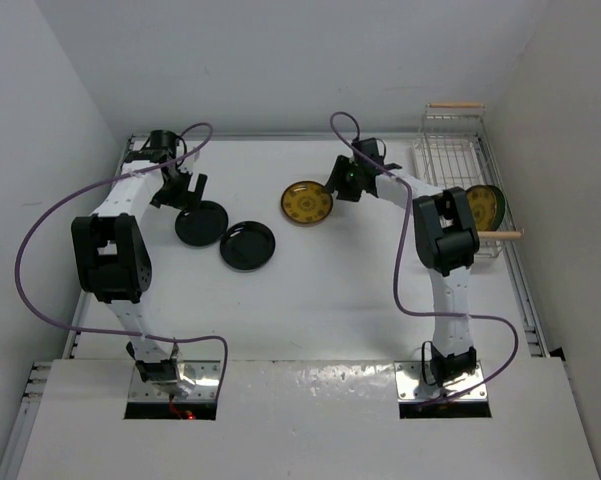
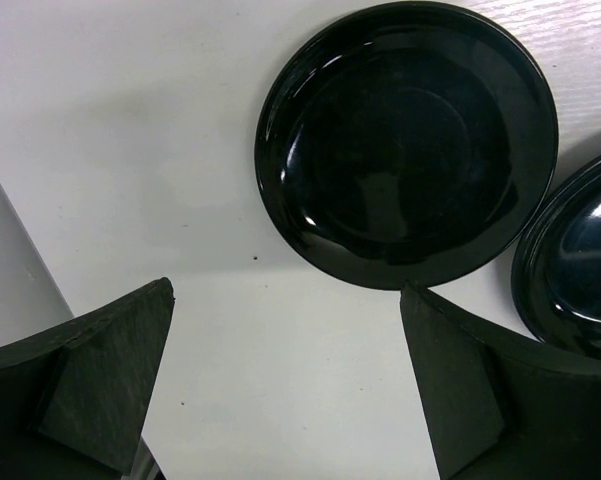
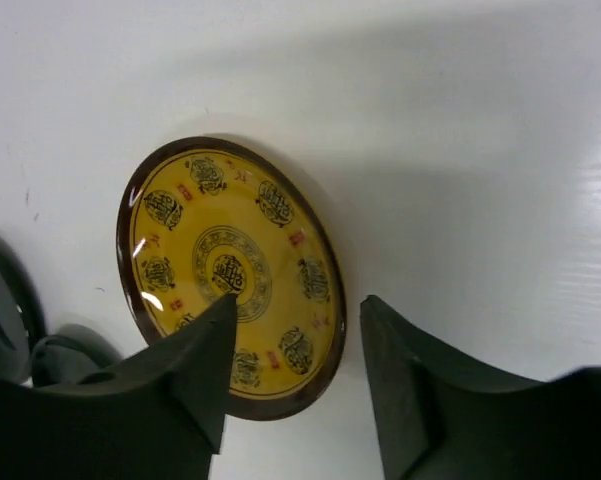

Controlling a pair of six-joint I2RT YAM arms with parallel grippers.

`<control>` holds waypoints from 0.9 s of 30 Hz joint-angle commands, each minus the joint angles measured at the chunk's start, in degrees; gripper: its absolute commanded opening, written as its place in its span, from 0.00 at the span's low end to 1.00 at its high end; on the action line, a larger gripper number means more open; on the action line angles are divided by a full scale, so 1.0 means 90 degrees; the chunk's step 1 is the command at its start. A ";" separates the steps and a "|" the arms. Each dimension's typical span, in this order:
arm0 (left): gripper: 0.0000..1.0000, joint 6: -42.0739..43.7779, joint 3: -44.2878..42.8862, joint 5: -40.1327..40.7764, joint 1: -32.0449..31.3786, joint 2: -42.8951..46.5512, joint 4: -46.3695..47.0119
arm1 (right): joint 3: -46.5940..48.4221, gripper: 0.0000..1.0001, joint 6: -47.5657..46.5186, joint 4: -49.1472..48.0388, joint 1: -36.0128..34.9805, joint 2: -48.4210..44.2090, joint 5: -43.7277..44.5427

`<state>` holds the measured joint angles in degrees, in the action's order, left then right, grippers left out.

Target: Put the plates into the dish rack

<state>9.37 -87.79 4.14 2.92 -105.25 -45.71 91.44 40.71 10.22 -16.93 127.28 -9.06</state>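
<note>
Though seemingly untouched, yellow plate (image 3: 230,275) lies under the right gripper (image 3: 298,308).

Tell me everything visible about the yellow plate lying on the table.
The yellow plate is round, glossy, ceramic-looking, mustard with a dark brown rim, a central medallion and a ring of dark round motifs with red marks. It lies flat, face up, on the white table, apart from the nearest black plate. The right gripper, open, straddles its edge; contact cannot be told.

Bright even overhead light, soft shadows, glare on black plate (image 2: 405,145), sharp focus
</note>
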 commanded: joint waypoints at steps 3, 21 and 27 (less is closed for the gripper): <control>1.00 -0.0054 -0.0070 0.0087 0.0076 -0.0053 0.0079 | -0.0287 0.40 0.0954 -0.0295 -0.0219 0.0320 -0.0321; 1.00 -0.0054 -0.0070 0.0028 0.0076 -0.0054 0.0079 | -0.0384 0.19 0.1442 -0.0510 -0.0590 0.0867 -0.0263; 1.00 -0.0054 -0.0070 -0.0031 0.0076 -0.0053 0.0079 | -0.1105 0.00 0.1212 -0.1066 -0.0415 -0.0182 0.0057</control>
<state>9.37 -87.79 4.27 3.09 -106.54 -45.67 86.00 54.41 -1.10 -21.67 131.20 -12.91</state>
